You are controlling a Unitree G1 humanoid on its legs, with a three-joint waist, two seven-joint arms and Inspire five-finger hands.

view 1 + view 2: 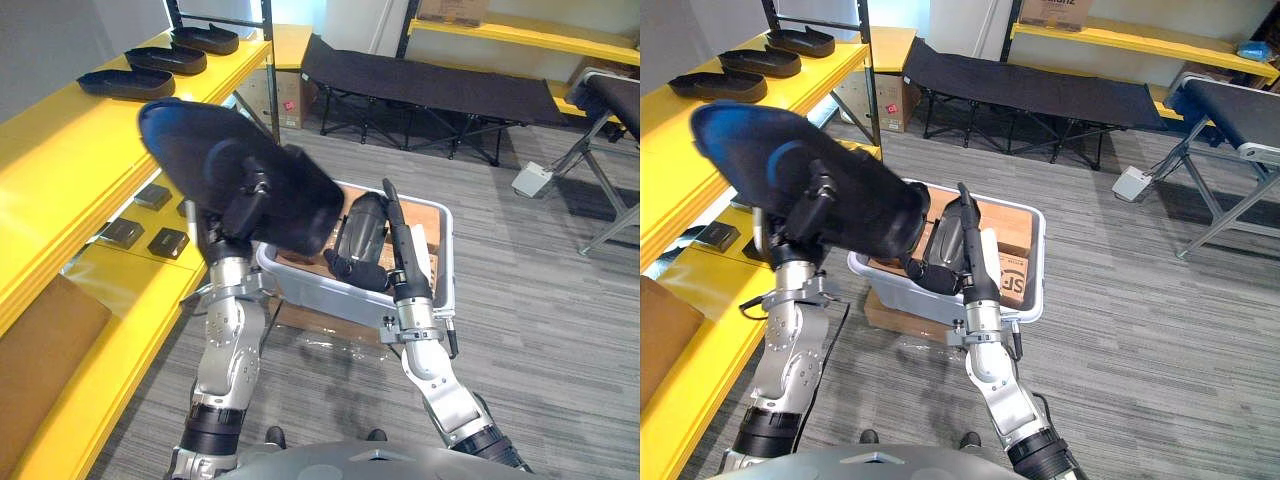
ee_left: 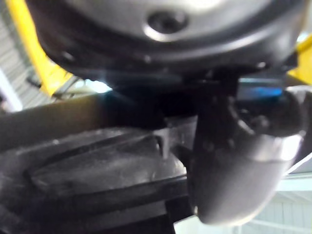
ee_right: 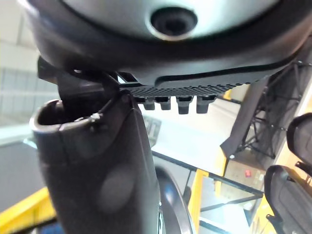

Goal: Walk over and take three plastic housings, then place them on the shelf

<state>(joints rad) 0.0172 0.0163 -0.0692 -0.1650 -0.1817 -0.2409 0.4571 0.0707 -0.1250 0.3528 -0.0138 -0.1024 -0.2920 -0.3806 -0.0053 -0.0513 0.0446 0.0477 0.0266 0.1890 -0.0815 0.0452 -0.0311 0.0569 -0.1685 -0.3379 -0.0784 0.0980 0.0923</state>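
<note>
A large dark plastic housing [image 1: 185, 145] is raised high beside the yellow shelf [image 1: 60, 170], with my left hand [image 1: 245, 205] shut on its underside; the left wrist view has its ribbed surface [image 2: 97, 168] against the hand. My right hand [image 1: 397, 235] is held above the grey bin [image 1: 447, 262], fingers straight up and thumb [image 3: 97, 170] spread, empty; a second dark housing [image 1: 362, 232] lies in the bin beyond it. Three more housings [image 1: 165, 58] lie in a row on the top shelf.
The bin rests on a cardboard box [image 1: 885, 310] on the grey floor. Small dark square parts [image 1: 168, 242] lie on the lower shelf level. A black folding cot [image 1: 430, 85] stands behind, and a grey metal-legged table [image 1: 610, 100] at the far right.
</note>
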